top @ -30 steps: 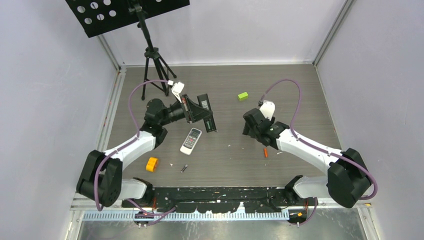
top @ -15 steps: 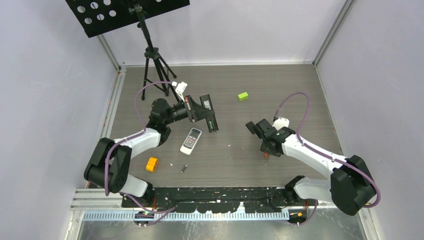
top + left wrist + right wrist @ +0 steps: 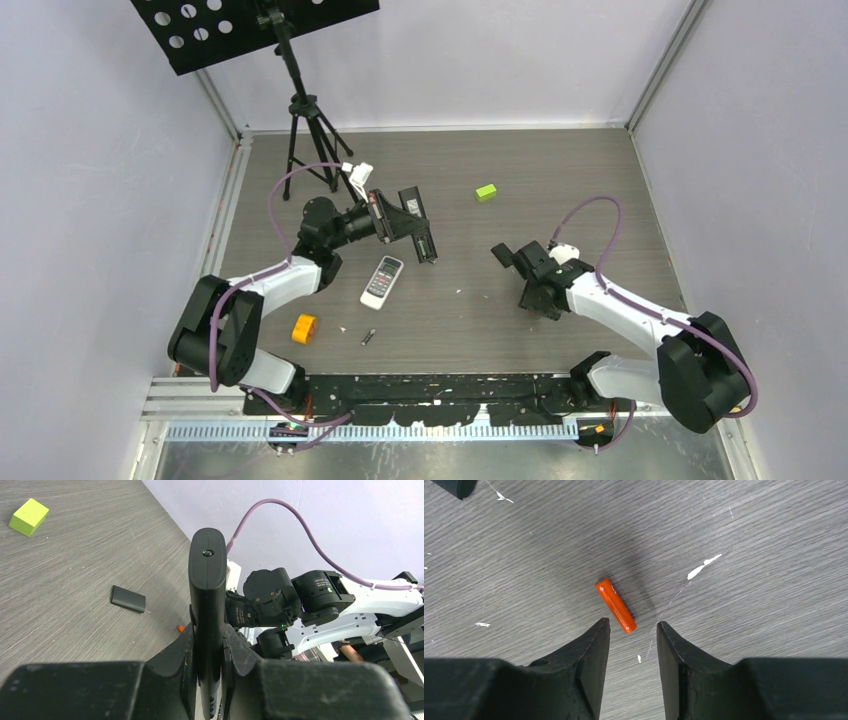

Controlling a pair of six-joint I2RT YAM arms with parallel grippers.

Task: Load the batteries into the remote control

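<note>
My left gripper [image 3: 405, 228] is shut on a black remote control [image 3: 425, 245] and holds it edge-on above the table; in the left wrist view the remote [image 3: 206, 575] stands between the fingers of the left gripper [image 3: 207, 630]. An orange-red battery [image 3: 615, 605] lies on the table just ahead of my open right gripper [image 3: 633, 625], its near end level with the fingertips. In the top view the right gripper [image 3: 533, 300] hides that battery. It shows as a small orange spot in the left wrist view [image 3: 180, 628]. A dark battery [image 3: 367, 337] lies near the front edge.
A white remote [image 3: 381, 281] lies at the table's middle. An orange block [image 3: 304, 328] sits front left, a lime-green block [image 3: 486, 192] at the back. A small black cover [image 3: 128, 598] lies flat near the right arm. A tripod [image 3: 305, 130] stands back left.
My right gripper has swung from the table's middle towards the front and down over the orange-red battery. The left arm shifted slightly with the black remote still held.
</note>
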